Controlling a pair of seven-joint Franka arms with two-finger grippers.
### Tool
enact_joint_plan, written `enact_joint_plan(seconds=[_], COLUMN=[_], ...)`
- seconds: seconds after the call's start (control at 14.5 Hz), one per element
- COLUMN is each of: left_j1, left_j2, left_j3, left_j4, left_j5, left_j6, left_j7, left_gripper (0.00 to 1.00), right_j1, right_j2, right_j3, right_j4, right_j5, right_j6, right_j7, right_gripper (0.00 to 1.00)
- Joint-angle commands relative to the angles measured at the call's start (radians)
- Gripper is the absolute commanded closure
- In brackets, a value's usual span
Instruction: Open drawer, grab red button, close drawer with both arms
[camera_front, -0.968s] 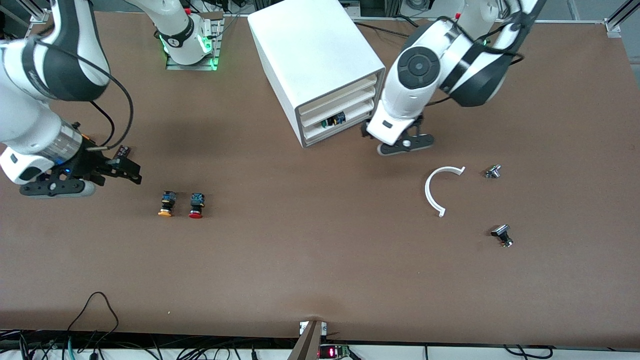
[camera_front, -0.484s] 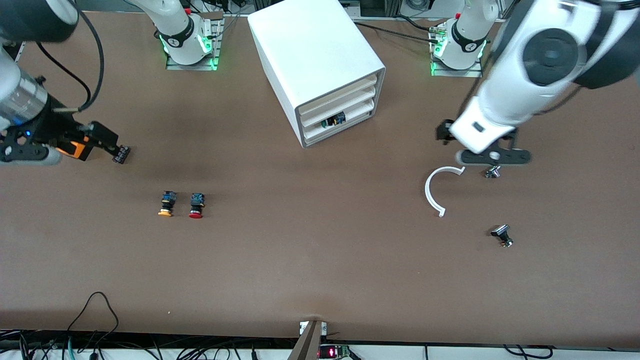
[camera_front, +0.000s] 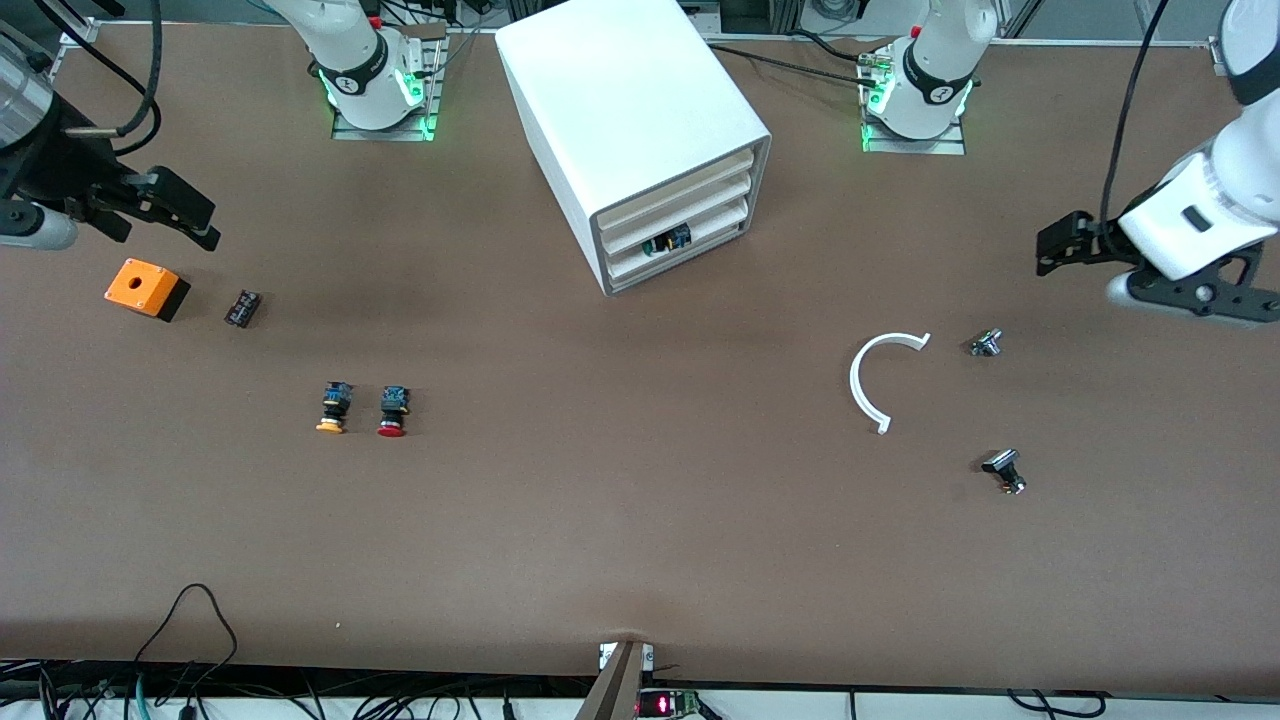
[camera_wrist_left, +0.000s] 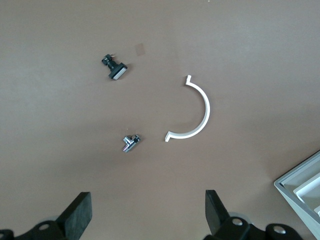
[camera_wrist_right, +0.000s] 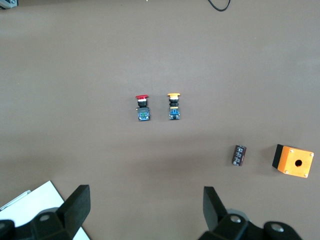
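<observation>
1. Progress first — the red button (camera_front: 391, 412) lies out on the table, nearer the camera than the cabinet (camera_front: 632, 130), just beside the orange-capped one (camera_front: 332, 408), and the middle drawer (camera_front: 678, 217) looks pushed in. Judging by that, the task seems all but done.
2. Left gripper (camera_front: 1075, 250) hangs over the table at the left arm's end, fingers (camera_wrist_left: 80, 214) spread wide and holding nothing.
3. Right gripper (camera_front: 165, 210) hovers above the orange box (camera_front: 146, 288) at the right arm's end, fingers (camera_wrist_right: 77, 202) spread wide, also empty.
4. Changes now — a second ago the left gripper sat right in front of the drawers; since then it has swung away past the white arc (camera_front: 878, 377) toward the table edge.
5. Right gripper has lifted and pulled back too, uncovering the orange box, which was hidden under it before.
6. What's left, if anything, looks like retreat only.
</observation>
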Motion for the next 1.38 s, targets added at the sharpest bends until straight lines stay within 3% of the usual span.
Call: enact_joint_plan(seconds=[0.0,0.21,0.48,0.69,1.31], left_j1=[-0.069,-0.077,-0.077,-0.077,-0.077], left_j2=[-0.087,-0.095,-0.104,-0.112,-0.103], left_j3=[0.104,0.098,0.09,0.072,0.053], left_j4=[-0.136,-0.134,-0.13,-0.088,-0.076], left_j5=[-0.119,0.001,-0.004,0.008,0.022], left_j6=[0.094,0.108,0.094,-0.033,-0.015], left_j7=[0.02,0.005,-0.055,-0.083,-0.092], left_gripper=[0.0,0.0,0.0,0.0,0.0], right_j1=[-0.029,-0.029,-0.025,-0.025,-0.027], right_j2=[-0.037,-0.063,-0.058,-0.054,-0.043], right_j3=[0.022,0.005,-0.007,-0.005,-0.013], right_j4=[-0.031,-0.071,-0.071,-0.068,-0.063], right_j5=[-0.007,-0.007,-0.004,-0.001,0.002], right_j6=[-0.02,-0.009,-0.005,-0.003,0.014], right_j7=[0.036,0.033,0.036,0.033,-0.021], right_gripper=[0.0,0.0,0.0,0.0,0.0])
